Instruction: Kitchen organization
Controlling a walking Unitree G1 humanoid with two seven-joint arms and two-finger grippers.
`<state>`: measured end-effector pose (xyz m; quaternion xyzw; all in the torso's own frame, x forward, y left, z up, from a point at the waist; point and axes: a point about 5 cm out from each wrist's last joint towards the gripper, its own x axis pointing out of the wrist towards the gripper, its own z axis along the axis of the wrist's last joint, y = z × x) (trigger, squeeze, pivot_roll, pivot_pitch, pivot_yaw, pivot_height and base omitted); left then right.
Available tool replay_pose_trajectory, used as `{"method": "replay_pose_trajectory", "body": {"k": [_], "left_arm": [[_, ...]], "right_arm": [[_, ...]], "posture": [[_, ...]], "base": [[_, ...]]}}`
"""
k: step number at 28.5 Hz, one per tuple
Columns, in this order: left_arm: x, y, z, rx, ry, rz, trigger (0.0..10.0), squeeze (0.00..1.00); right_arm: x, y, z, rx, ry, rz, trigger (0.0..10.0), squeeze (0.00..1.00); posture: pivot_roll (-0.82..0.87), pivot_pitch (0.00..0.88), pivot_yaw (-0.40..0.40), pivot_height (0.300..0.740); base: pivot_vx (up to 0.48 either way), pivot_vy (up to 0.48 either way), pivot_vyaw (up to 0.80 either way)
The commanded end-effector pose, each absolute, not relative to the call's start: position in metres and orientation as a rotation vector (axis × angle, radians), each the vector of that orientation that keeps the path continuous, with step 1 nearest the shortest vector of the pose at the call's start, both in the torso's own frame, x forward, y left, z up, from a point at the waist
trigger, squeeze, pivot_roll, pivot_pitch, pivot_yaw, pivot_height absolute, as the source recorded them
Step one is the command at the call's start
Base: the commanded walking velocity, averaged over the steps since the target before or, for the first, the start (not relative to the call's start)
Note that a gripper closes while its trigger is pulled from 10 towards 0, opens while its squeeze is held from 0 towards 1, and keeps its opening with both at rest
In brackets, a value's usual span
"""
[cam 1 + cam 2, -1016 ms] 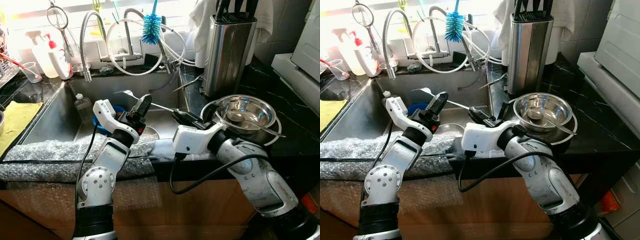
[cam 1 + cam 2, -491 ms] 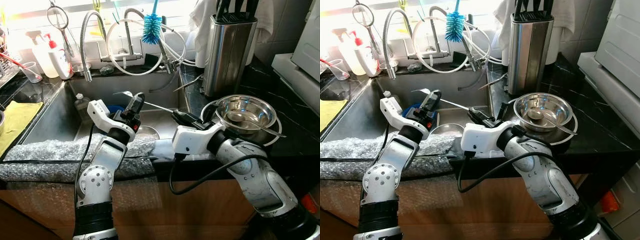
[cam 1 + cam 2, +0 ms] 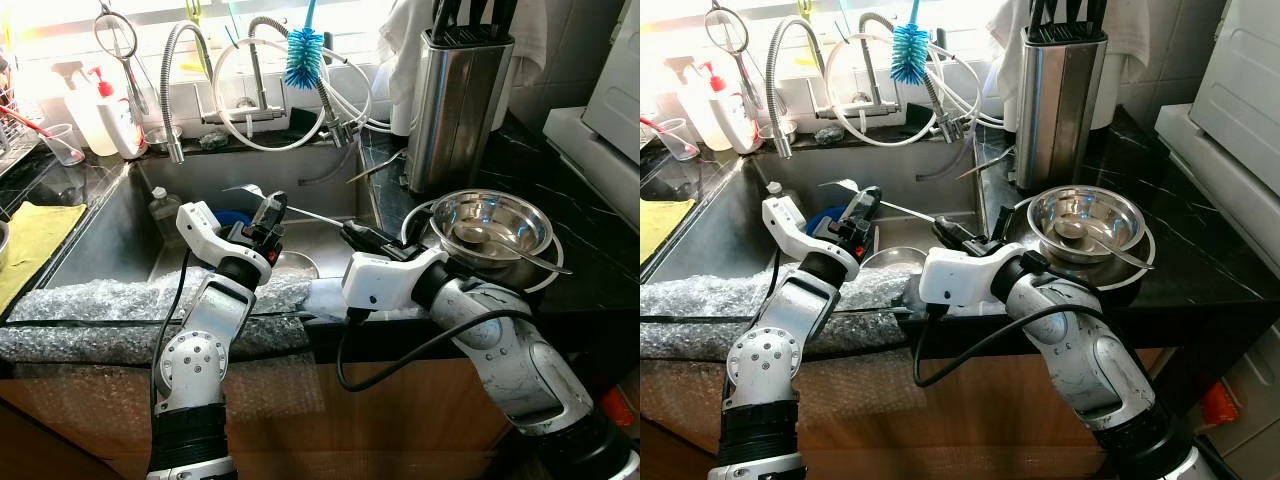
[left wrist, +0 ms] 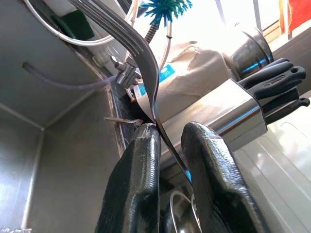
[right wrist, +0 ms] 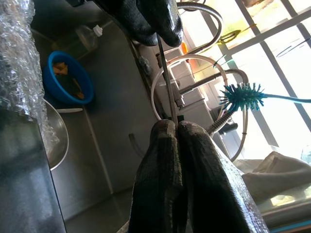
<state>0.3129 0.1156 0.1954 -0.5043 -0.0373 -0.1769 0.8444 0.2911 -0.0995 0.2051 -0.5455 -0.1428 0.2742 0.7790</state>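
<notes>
The fork (image 4: 146, 58) is polished metal, thin and bright. The sink (image 3: 110, 225) is brushed steel with a dull sheen. The bowl (image 3: 490, 225) is mirror-bright steel. The knife block (image 3: 455, 100) is satin steel. The counter (image 3: 590, 270) is glossy black stone. Bubble wrap (image 3: 100, 300) is crinkled clear plastic. The brush (image 3: 302, 58) has blue plastic bristles. The cloth (image 3: 25, 240) is matt yellow.

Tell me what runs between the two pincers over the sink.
A fork spans them: the left pincer is open around its head end, the right pincer holds its handle, seen in the left eye view.
</notes>
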Motion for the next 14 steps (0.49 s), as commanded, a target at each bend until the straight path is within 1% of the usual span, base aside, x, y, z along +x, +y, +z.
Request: {"method": "replay_pose_trajectory", "body": {"k": [1,6,7,8,9,10,14], "left_arm": [[0.3156,0.1182,0.2002,-1.080,-0.102,-0.360,10.0,0.00],[0.3163,0.1188,0.1999,-1.087,-0.104,-0.353,9.9,0.00],[0.3164,0.1189,0.1998,-1.088,-0.105,-0.351,8.5,0.00],[0.3165,0.1190,0.1996,-1.088,-0.105,-0.349,4.6,0.00],[0.3167,0.1193,0.1994,-1.089,-0.105,-0.346,3.5,0.00],[0.3168,0.1194,0.1991,-1.090,-0.105,-0.345,0.0,0.00],[0.3170,0.1195,0.1984,-1.097,-0.105,-0.345,0.0,0.00]], "right_arm": [[0.2875,-0.0926,0.2071,-1.175,-0.334,0.628,10.0,0.00],[0.2867,-0.0919,0.2065,-1.174,-0.332,0.637,10.0,0.00],[0.2863,-0.0918,0.2061,-1.174,-0.331,0.638,10.0,0.00],[0.2862,-0.0917,0.2059,-1.174,-0.331,0.639,10.0,0.00],[0.2861,-0.0916,0.2058,-1.174,-0.331,0.639,10.0,0.00],[0.2858,-0.0913,0.2057,-1.174,-0.331,0.642,10.0,0.00],[0.2855,-0.0898,0.2060,-1.172,-0.335,0.646,10.0,0.00]], "posture": [[-0.15,0.000,0.102,0.740],[-0.14,0.000,0.101,0.740],[-0.14,0.000,0.102,0.740],[-0.14,0.000,0.102,0.740],[-0.15,0.000,0.103,0.740],[-0.15,0.000,0.103,0.740],[-0.15,0.000,0.102,0.740]], "base": [[0.000,0.000,0.00],[0.000,0.000,0.00],[0.000,0.000,0.00],[0.000,0.000,0.00],[0.000,0.000,0.00],[0.000,0.000,0.00],[0.000,0.000,0.00]]}}
